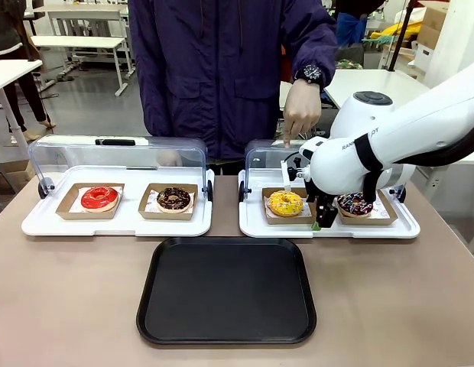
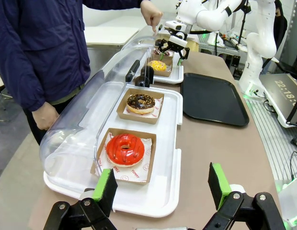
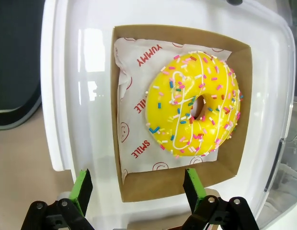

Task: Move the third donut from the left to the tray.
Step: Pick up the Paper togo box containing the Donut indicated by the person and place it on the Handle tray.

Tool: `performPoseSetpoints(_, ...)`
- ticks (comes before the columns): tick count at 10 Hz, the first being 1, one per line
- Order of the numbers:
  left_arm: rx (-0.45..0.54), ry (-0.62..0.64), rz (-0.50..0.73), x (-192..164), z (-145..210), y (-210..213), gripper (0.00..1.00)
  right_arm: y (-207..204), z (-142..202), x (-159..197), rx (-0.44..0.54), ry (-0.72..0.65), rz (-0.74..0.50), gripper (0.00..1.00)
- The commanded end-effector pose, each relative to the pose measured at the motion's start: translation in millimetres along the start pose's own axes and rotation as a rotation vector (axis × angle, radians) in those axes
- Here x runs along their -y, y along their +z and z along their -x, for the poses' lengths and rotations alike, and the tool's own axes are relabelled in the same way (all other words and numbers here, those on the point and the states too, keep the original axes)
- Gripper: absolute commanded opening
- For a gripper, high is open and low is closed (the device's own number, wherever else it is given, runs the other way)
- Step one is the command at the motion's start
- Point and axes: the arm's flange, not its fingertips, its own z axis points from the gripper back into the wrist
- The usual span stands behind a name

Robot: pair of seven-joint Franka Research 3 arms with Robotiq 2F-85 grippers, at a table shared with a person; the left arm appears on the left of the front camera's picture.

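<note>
- We see the yellow donut (image 1: 286, 202) sitting in its brown cardboard holder (image 1: 287, 219) on the right-hand white tray (image 1: 252, 225). It is on that tray's left spot, beside a dark sprinkled donut (image 1: 354, 203).
- In the right wrist view the yellow donut (image 3: 177, 115) lies on a printed paper liner (image 3: 134, 110) inside the holder (image 3: 118, 96), pushed towards one side of it.
- The right gripper (image 3: 138, 187) has its jaws spread wide with nothing between the pads. The donut lies ahead of the green fingertips (image 3: 83, 188), not between them.
- One pad stands outside the holder's side wall and the other is over its near wall. We cannot tell whether either pad touches the cardboard.
- From the front, the right gripper (image 1: 319, 220) points down just beside the yellow donut, between the two holders on that tray.
- The black tray (image 1: 225, 294) lies on the table just in front of the two white trays, apart from the donut.
- The left gripper (image 2: 163, 184) is also spread open and holds nothing. It hovers at the end of the left white tray (image 2: 170, 163), near the red donut (image 2: 124, 148), with a chocolate donut (image 2: 140, 102) beyond.
- A person's hand (image 1: 302, 111) points one finger down at the raised clear lid (image 1: 260, 157) behind the yellow donut.
</note>
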Motion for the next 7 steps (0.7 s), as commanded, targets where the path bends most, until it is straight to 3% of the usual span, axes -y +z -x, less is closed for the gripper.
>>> performPoseSetpoints(1,-0.008,-0.001,0.004,2.5,-2.7,-0.4,1.00,-5.9,-4.8,8.1,-0.025,-0.016,0.029,1.00)
performPoseSetpoints(6,-0.008,-0.001,0.004,2.5,-2.7,-0.4,1.00,-10.7,-3.4,11.2,-0.028,-0.024,0.019,1.00)
performPoseSetpoints(7,-0.008,-0.001,0.004,2.5,-2.7,-0.4,1.00,-11.2,-4.6,10.8,-0.028,-0.023,0.016,0.60)
